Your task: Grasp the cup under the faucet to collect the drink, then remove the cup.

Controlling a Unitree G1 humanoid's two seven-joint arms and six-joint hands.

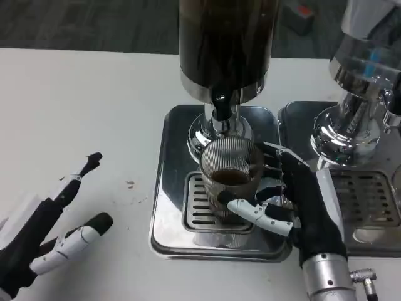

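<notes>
Tight under the faucet (219, 110), open to the left.
Hemmed in above by the dark dispenser (227, 44), on the right by a second chrome machine (360, 94); bare white worktop (94, 100) left of the drip tray (164, 207).

Ribbed glass cup (230, 172) under faucet (220, 110), centre frame, gripped by right hand (291, 204); left hand (47, 235) lower left, fingers spread.

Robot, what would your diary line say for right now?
right hand grips ribbed cup | cup under faucet, dark drink inside | above drip tray | left hand open, waiting
</notes>
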